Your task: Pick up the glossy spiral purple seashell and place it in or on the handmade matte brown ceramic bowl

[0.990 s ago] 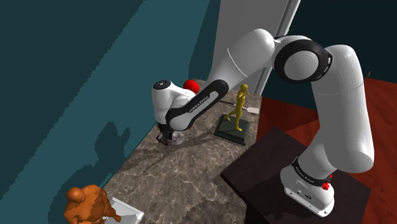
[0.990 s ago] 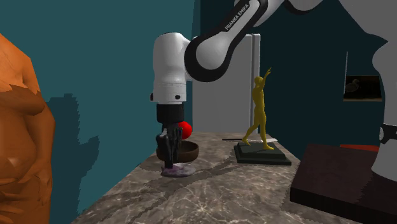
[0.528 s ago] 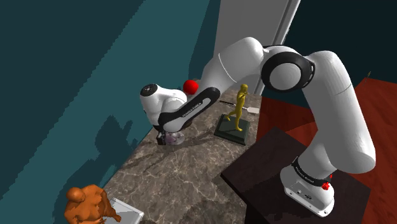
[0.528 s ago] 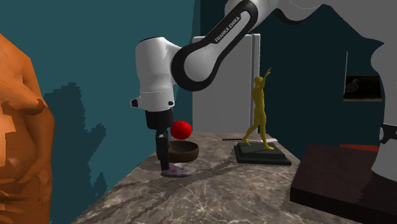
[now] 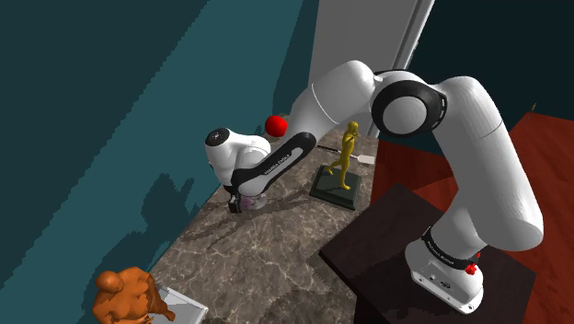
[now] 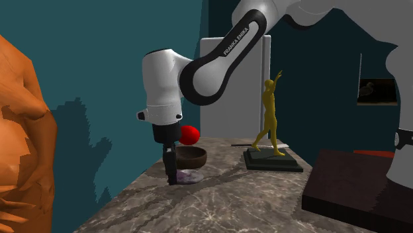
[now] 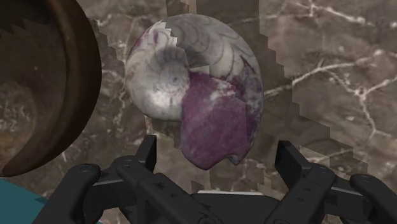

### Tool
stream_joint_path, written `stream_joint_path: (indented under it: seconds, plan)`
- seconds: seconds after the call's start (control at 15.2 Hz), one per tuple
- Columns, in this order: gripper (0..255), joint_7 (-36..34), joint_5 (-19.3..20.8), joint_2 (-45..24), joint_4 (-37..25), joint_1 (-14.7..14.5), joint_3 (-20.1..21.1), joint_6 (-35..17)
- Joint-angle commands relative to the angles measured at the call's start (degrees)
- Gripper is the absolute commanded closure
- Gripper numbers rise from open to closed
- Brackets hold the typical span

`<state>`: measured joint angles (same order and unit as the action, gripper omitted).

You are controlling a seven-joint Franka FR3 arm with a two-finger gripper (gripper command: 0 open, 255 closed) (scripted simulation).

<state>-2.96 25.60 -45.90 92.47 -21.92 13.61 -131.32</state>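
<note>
The seashell is a white-grey spiral with a purple mouth. It lies on the marble top just in front of the brown bowl. My black gripper hangs low over the shell, open. Its fingers stand wide on either side of the purple end and do not touch it. The bowl's dark rim curves close beside the shell. In the second exterior view the gripper reaches down at the near-left edge of the shell. In the shoulder view the hand covers most of the shell.
A red ball sits behind the bowl. A yellow figurine on a dark base stands to the second exterior view's right. An orange figure and a white tray occupy the near end. The dark stand adjoins the marble top.
The fingers have spread from nearly together to wide apart. The hand has shifted a little to the second exterior view's left and now sits low over the shell.
</note>
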Motion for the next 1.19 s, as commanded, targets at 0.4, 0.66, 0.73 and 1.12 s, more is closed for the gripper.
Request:
stream_joint_path:
  seconds: [0.4,0.66,0.73,1.12]
  plan:
    - [255,0.0,0.0,0.0,0.0,0.0,0.0,0.0]
    - [255,0.0,0.0,0.0,0.0,0.0,0.0,0.0]
    - [255,0.0,0.0,0.0,0.0,0.0,0.0,0.0]
    - [255,0.7,-0.8,2.8,0.7,0.5,0.7,2.0]
